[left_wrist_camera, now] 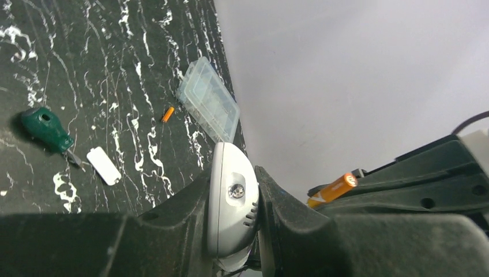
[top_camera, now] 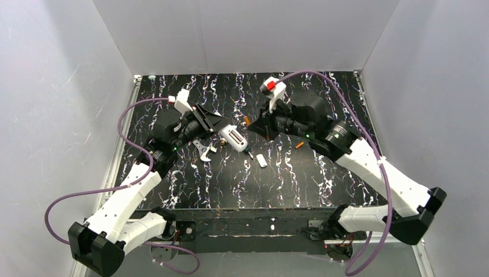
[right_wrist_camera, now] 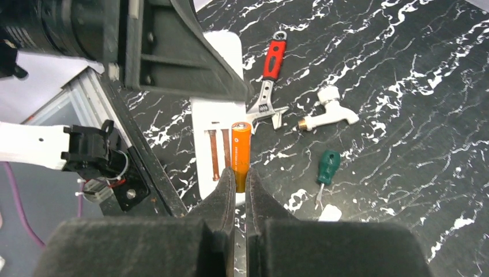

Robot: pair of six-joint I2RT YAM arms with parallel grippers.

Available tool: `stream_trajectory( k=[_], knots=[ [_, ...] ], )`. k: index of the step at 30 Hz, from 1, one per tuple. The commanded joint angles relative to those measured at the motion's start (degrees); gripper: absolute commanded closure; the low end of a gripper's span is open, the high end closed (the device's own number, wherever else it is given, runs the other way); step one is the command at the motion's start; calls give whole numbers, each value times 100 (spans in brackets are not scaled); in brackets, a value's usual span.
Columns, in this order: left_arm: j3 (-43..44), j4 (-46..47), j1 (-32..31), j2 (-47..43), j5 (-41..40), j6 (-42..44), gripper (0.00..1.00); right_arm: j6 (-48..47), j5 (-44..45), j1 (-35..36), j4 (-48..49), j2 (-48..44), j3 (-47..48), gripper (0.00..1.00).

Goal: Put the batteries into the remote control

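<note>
Jaws of the left gripper point(left_wrist_camera: 233, 179) are pressed shut on the remote control point(left_wrist_camera: 230, 208), one finger on each long side. They hold it in the air, left of the middle of the black marbled table point(top_camera: 173, 190). The back of the remote faces the other arm, and its battery recess point(right_wrist_camera: 218, 151) is open, with two metal strips inside.

On the table under and beside the remote lie a wrench point(right_wrist_camera: 270, 81) with a red handle and a white tap-shaped fitting point(right_wrist_camera: 326, 113). A little more to the right are a green screwdriver point(right_wrist_camera: 328, 166) and a small white cover piece point(top_camera: 262, 160).

The right gripper point(right_wrist_camera: 237, 179) is clenched on an orange battery point(right_wrist_camera: 241, 154). Its fingers pinch the lower end, and the rest of the battery stands out past the tips. From the right wrist view this battery overlaps the recess, along its right edge. It is still clear of the remote.

The second battery point(top_camera: 299, 145) lies loose on the table, close to the right arm. From the left wrist view it is near a clear plastic box point(left_wrist_camera: 207, 107) at the wall.
</note>
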Motion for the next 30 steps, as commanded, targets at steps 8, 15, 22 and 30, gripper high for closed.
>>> stream_trajectory(
  k=[8, 15, 22, 30],
  knots=[
    [-118, -99, 5, -293, -250, -392, 100, 180, -109, 355, -565, 952, 1101, 99],
    [-184, -53, 5, -265, -290, -571, 100, 156, 32, 508, -515, 1113, 1053, 99],
    [-208, 11, 5, -212, -294, -713, 100, 142, 351, 548, -540, 1214, 1007, 98],
    [-223, 55, 5, -198, -259, -747, 100, 7, 632, 574, -524, 1257, 987, 95]
  ],
)
